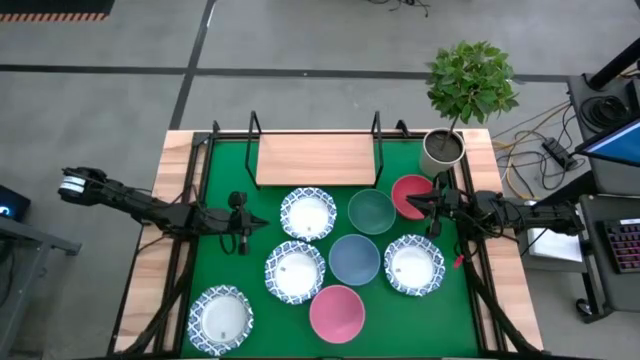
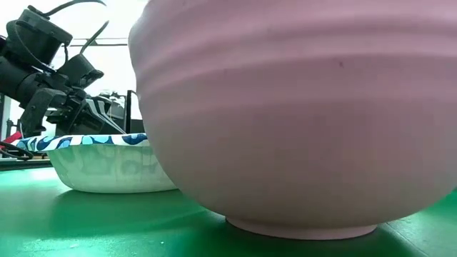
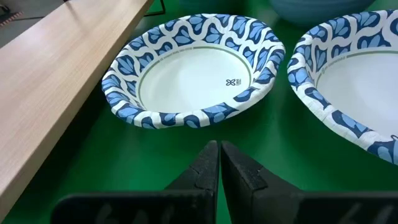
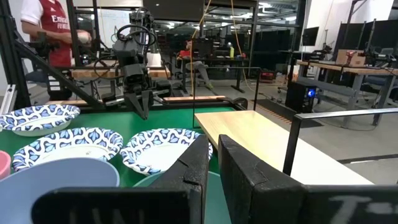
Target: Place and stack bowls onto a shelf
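Eight bowls rest on their bases on the green mat. Four are white with blue rims. The others are dark green, grey-blue, red and pink. The light-wood shelf lies at the mat's far side, bare. My left gripper is shut above the mat, just left of the far white bowl. My right gripper is shut and level over the red bowl's edge, with nothing between its fingers.
A potted plant in a white pot stands at the far right corner, beside the shelf's black wire uprights. In the low view the pink bowl fills most of the picture. A person stands in the room beyond the table.
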